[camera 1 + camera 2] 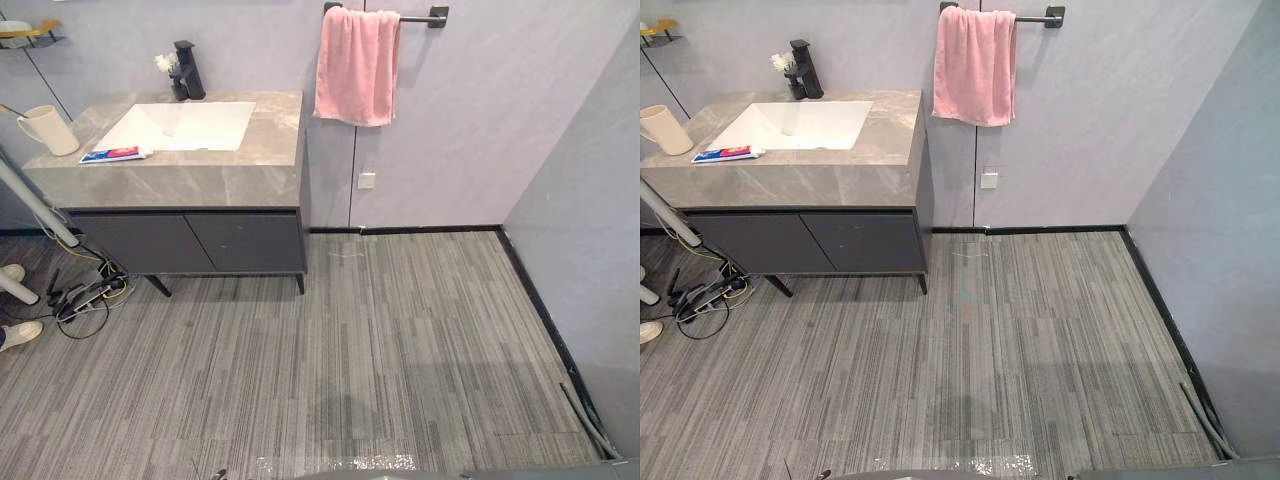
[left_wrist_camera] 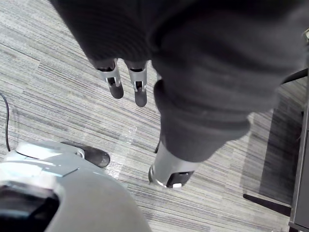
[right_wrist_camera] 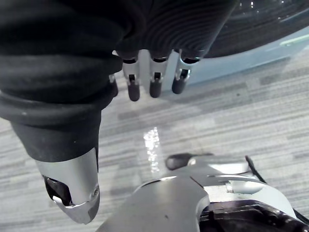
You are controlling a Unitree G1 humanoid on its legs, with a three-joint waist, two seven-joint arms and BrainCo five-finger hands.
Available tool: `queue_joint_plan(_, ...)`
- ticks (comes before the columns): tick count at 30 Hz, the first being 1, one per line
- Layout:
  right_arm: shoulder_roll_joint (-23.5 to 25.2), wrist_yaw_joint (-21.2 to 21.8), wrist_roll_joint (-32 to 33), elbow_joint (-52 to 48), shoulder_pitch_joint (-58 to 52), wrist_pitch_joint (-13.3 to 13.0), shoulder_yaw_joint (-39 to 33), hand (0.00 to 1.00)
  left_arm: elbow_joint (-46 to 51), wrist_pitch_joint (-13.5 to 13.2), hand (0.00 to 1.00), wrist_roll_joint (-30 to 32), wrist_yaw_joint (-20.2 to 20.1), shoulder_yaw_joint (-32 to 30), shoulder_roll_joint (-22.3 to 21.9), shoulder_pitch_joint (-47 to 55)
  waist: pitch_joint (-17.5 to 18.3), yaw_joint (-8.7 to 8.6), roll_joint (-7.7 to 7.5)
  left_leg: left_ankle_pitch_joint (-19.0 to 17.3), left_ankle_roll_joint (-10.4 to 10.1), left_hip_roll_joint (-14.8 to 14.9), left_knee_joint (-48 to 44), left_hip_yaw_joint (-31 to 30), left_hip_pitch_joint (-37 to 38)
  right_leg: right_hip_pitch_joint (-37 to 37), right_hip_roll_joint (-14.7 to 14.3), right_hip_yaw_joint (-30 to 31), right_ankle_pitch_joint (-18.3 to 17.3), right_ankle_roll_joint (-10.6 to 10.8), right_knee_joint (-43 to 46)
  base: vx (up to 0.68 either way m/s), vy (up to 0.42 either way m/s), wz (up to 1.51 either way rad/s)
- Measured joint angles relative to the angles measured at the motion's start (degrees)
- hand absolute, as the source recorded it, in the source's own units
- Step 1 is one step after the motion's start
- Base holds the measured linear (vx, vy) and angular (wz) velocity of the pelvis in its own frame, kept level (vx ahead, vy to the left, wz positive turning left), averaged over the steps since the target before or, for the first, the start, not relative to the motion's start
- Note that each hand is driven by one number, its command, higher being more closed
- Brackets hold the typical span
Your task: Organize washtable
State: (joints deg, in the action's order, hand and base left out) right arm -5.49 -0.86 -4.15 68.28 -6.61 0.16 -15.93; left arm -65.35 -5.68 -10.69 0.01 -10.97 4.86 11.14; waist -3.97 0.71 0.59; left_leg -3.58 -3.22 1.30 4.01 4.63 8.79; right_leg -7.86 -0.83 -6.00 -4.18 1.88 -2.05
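Observation:
A grey stone washtable (image 1: 200, 180) with a white sink (image 1: 180, 126) stands at the far left against the wall. On its top lie a toothpaste tube (image 1: 115, 154) at the front left and a cream mug (image 1: 48, 130) at the left edge. A black faucet (image 1: 188, 72) with a small white flower (image 1: 165, 63) beside it stands behind the sink. My left hand (image 2: 140, 89) hangs over the floor with relaxed fingers and holds nothing. My right hand (image 3: 152, 79) hangs likewise, fingers straight and empty.
A pink towel (image 1: 356, 66) hangs on a dark wall rail right of the washtable. Dark cabinet doors (image 1: 190, 242) sit under the top. A power strip with cables (image 1: 85, 295) lies on the floor at the left. A person's white shoe (image 1: 20, 334) shows at the left edge.

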Motion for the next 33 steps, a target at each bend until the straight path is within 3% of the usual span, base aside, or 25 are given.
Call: queue_joint_plan(33, 0.1, 0.0, 0.0, 0.0, -0.1, 0.0, 0.0, 0.00, -0.2, -0.4, 0.00, -0.1, 0.0, -0.4, -0.1, 0.0, -0.6, 0.01, -0.22, 0.0, 0.0, 0.0, -0.3, 0.2, 1.0, -1.0, 0.0, -0.2, 0.2, -0.4, 0.0, -0.01, -0.005, 0.00)
